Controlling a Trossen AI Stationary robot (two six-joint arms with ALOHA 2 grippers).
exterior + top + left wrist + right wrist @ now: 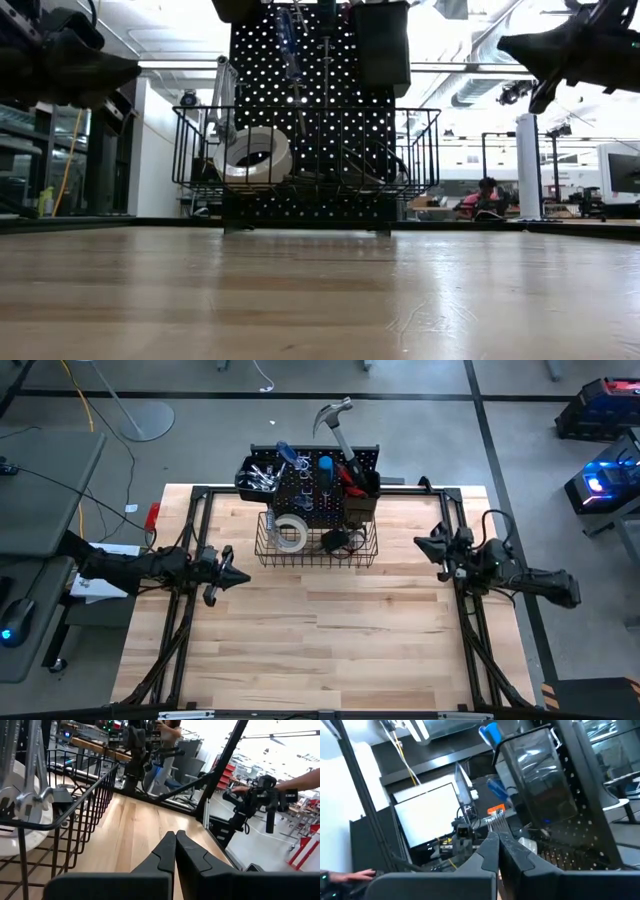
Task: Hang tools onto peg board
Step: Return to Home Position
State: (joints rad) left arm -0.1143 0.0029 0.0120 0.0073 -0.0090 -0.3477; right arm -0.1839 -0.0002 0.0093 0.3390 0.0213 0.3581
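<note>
Hovering over the left part of the table (pixel 330 645), the left gripper (pixel 233 576) is carrying nothing, its fingers pressing together and its tip pointing right. Across from it, the right gripper (pixel 427 544) is hanging over the right part of the table, likewise closed on nothing and pointing left. Both are sitting well apart from the peg board (pixel 318 490), which is standing upright at the far middle of the table.

Nothing is lying loose on the wood, so I am judging the hanging to be done and the step in hand to be parking the arms. The next move is calling only for folding each arm back to its own side, keeping clear of the wire basket (pixel 262 550) jutting out on the near side of the board.

On the board, the hammer (pixel 340 422) is standing in the right bin (pixel 364 488), handle down and head uppermost, its long axis running close to upright. The wrenches (pixel 262 477) are sticking up out of the left bin (pixel 244 484), and the screwdrivers (pixel 290 458) are hanging with blue handles on top. The tape roll (pixel 290 532) is resting on edge at the basket's left end, its hole facing the near side.
</note>
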